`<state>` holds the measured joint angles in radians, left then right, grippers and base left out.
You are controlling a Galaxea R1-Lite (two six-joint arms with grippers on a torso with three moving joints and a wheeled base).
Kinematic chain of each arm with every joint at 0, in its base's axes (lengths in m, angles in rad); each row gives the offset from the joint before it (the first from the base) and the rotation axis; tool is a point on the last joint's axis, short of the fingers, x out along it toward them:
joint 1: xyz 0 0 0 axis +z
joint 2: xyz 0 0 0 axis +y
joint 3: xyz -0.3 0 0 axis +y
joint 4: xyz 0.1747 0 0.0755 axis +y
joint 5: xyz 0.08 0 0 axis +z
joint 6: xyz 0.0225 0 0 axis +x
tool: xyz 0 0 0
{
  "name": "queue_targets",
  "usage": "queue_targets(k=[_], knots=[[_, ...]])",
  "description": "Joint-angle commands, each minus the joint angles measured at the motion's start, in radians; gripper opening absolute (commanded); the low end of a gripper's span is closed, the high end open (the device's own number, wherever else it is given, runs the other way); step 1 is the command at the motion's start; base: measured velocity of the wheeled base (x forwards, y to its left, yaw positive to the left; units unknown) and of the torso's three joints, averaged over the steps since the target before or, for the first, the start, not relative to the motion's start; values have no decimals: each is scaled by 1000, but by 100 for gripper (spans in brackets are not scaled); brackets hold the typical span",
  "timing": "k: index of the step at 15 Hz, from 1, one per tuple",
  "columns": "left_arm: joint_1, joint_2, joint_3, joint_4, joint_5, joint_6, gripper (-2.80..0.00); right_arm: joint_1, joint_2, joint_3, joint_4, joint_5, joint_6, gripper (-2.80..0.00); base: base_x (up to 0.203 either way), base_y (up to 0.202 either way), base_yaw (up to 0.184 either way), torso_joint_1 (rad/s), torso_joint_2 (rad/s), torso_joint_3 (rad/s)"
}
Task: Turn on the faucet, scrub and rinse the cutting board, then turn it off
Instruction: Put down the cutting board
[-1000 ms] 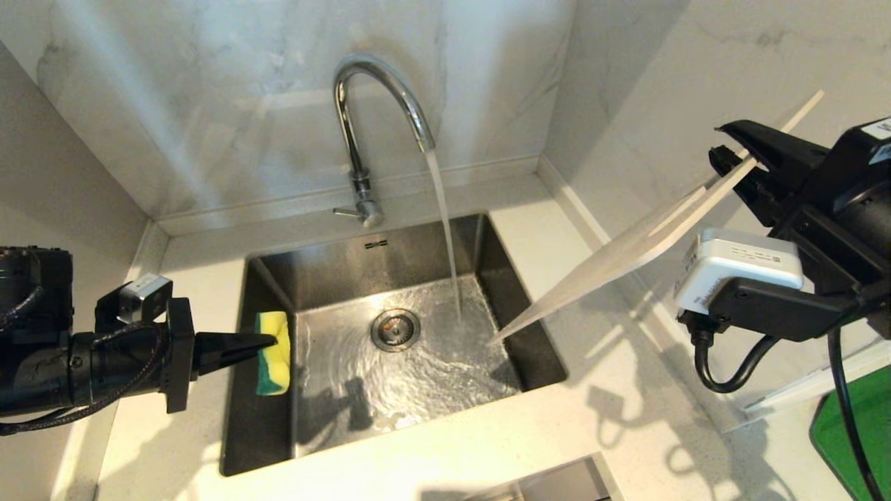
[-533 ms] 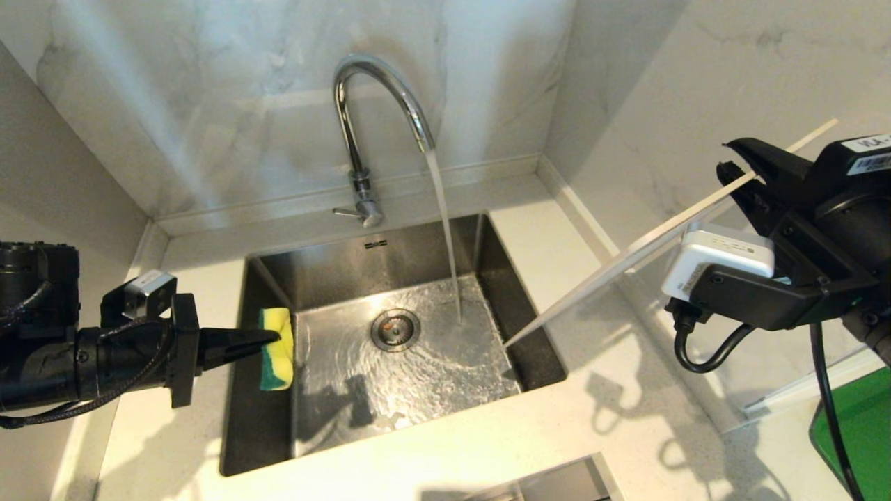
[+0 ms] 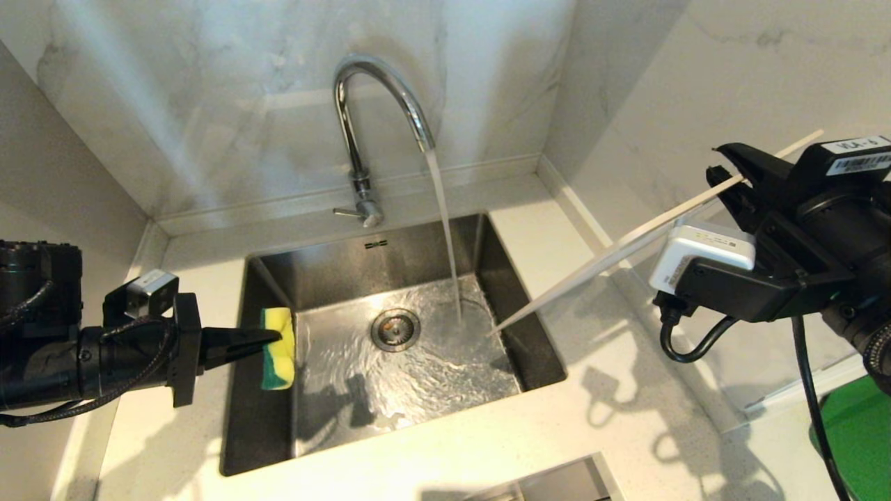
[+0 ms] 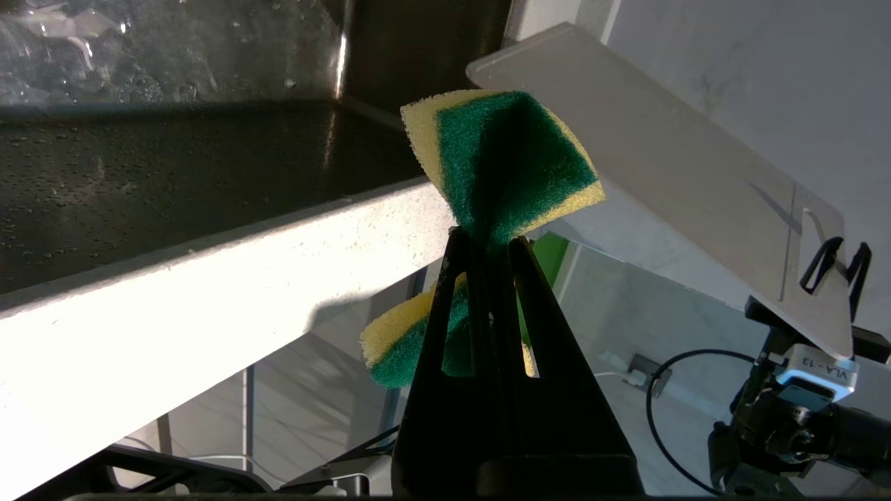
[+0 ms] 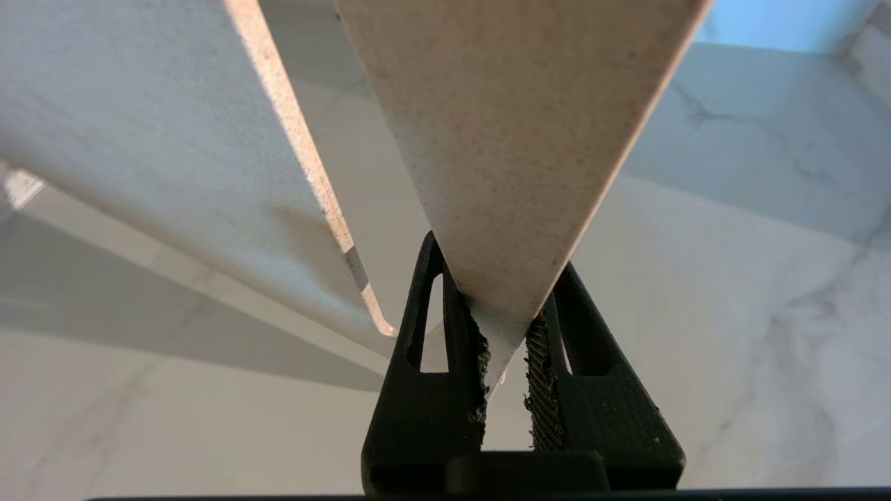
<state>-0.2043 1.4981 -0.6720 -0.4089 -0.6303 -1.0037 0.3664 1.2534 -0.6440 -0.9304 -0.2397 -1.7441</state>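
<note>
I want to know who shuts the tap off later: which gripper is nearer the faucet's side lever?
Left. The left gripper, shut on the sponge, sits at the sink's left edge, below the lever. The right gripper holds the cutting board far out right.

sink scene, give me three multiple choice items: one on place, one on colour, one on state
1. Where is the sponge?
A. on the sink floor by the drain
B. in the left gripper, at the sink's left edge
C. on the counter right of the sink

2. What colours is the sponge?
A. pink and white
B. blue only
C. yellow and green

3. What is the faucet doing?
A. running
B. off
C. dripping onto the cutting board

Answers:
1 B, the left fingers pinch it over the sink's left side.
2 C, yellow foam with a green pad.
3 A, a steady stream falls into the basin, short of the board held by the right gripper.
</note>
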Motion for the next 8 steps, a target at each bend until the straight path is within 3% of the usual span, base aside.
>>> queue_targets(k=[1, 8], knots=[[-1, 1, -1, -2, -5, -6, -280, 0, 14, 3, -4, -6, -11, -280, 0, 0, 0, 0, 0, 0], [-3, -1, 0, -2, -3, -6, -280, 0, 2, 48, -4, -62, 16, -280, 0, 0, 0, 0, 0, 0]])
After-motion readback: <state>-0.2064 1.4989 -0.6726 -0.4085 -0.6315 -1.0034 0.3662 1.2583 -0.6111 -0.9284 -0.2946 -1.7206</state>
